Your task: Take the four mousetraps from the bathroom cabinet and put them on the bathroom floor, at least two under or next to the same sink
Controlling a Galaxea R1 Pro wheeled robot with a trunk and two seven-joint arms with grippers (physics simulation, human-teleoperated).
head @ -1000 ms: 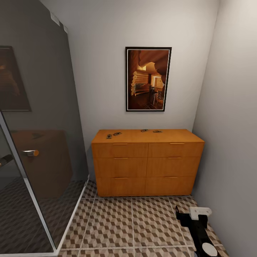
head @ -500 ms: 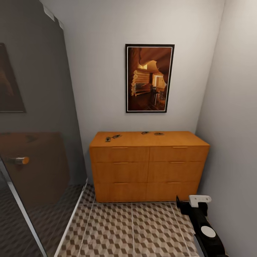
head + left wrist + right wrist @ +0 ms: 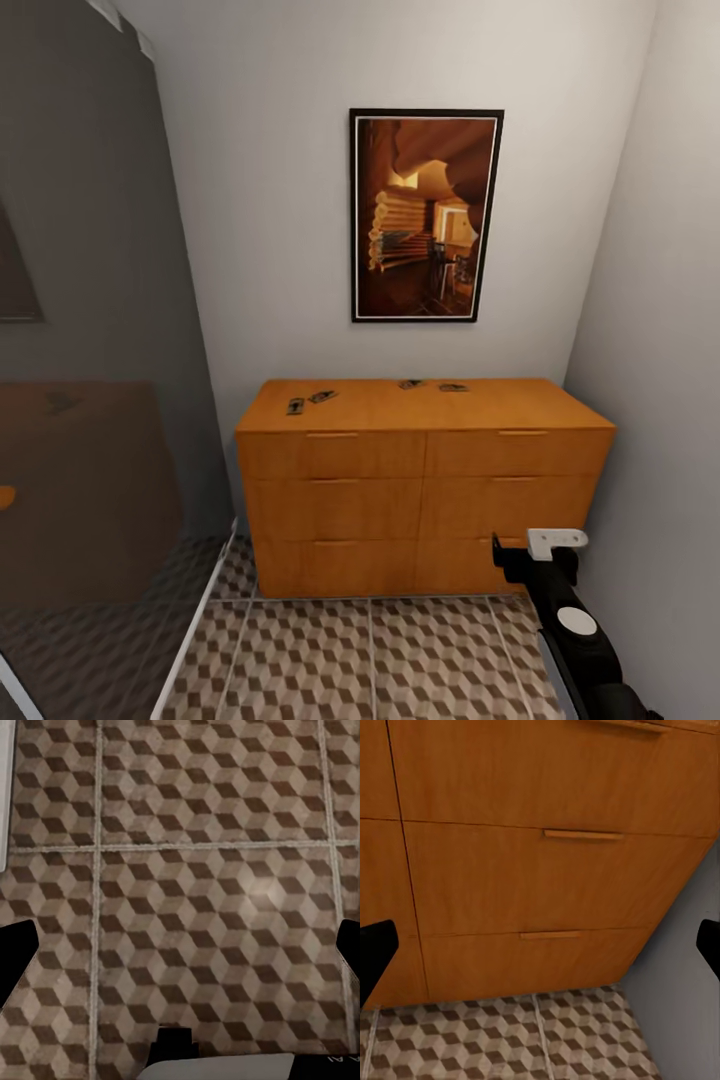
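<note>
Four mousetraps lie on the flat top of the orange-brown cabinet (image 3: 420, 500) in the head view: two near its left end (image 3: 295, 406) (image 3: 322, 397) and two at the back middle (image 3: 410, 384) (image 3: 453, 387). The cube-patterned bathroom floor (image 3: 370, 660) runs up to the cabinet's foot. My right arm (image 3: 570, 620) hangs low at the right, close to the cabinet's lower right drawer. My right gripper (image 3: 540, 952) is open and empty, facing the drawer fronts (image 3: 547, 877). Open and empty too, my left gripper (image 3: 180, 952) points down at the floor tiles (image 3: 210, 870). The sink is out of view.
A dark glass shower wall (image 3: 90, 400) with a white base rail (image 3: 195, 640) bounds the left. A grey wall (image 3: 660, 400) stands tight against the cabinet's right end. A framed picture (image 3: 425, 215) hangs above the cabinet. The tiled strip before the cabinet is narrow.
The whole head view has moved closer to the cabinet, which now looks larger. The shower door handle has slid out at the left. The mousetraps have not moved.
</note>
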